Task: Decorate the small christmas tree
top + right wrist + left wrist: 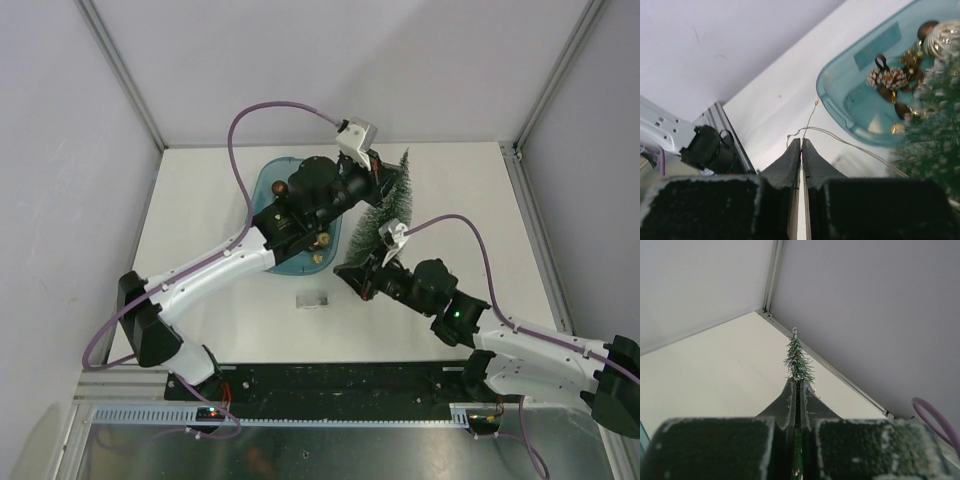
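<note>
Just right of the clear teal plastic tray (265, 185), at its near corner, your right gripper (801, 144) has its jaws pressed together, with a thin gold thread (812, 116) pinched at the tips. Beyond, off the tray's far right corner, your left gripper (797, 385) is clamped on the small christmas tree (798, 357), a slim cone of dark green bristles with frosty tips.

Robot lab test cell, plain white walls (865, 300) beyond the left claw (799, 385), aluminium frame post (774, 270) in the corner ahead, white table (715, 375) below, black base plate (330, 378) (slotted cable rail (300, 418) alongside) behind.
</note>
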Robot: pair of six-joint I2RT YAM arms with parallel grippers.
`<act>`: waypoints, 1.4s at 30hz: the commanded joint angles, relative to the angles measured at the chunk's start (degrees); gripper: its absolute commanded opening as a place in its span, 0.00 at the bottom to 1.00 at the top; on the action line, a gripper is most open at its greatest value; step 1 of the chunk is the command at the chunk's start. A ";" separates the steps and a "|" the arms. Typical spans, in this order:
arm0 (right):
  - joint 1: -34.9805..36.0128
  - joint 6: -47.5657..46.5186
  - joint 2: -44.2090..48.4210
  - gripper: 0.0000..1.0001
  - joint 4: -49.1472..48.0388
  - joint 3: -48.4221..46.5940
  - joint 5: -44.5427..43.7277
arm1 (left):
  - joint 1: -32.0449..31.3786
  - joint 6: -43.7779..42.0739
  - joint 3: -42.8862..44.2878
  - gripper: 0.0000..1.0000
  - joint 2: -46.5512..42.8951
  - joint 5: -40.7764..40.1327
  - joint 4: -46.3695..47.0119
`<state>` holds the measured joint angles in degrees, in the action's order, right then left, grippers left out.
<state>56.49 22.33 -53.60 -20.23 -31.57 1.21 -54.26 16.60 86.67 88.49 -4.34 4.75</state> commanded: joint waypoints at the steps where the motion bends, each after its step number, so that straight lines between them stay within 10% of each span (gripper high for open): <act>1: -0.37 -1.08 -1.55 0.08 -12.03 0.11 -0.80 | 0.24 2.95 2.13 0.00 -1.77 -2.46 0.36; 5: -0.53 -0.13 -1.89 0.07 -10.87 0.15 2.94 | 0.98 0.06 0.61 0.14 -2.95 -1.74 1.15; 13: -2.23 0.62 -0.42 0.05 -6.72 0.30 5.73 | 3.80 -6.92 -6.36 0.96 -6.16 3.35 1.69; 29: -6.62 3.31 1.23 0.03 -8.45 2.34 9.59 | 15.10 -24.33 -24.65 1.00 -29.34 15.76 -6.10; 33: -6.69 3.56 1.74 0.03 -9.32 2.31 9.60 | 18.13 -38.23 -30.38 1.00 -35.31 31.06 -14.02; 42: -6.49 3.94 1.56 0.03 -9.91 2.30 9.66 | 18.43 -61.17 -40.09 0.93 -38.33 38.26 -15.59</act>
<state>50.00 25.54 -52.82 -26.92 -29.23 10.50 -36.21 -30.81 48.01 49.43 27.46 -9.63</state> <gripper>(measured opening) 0.038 0.954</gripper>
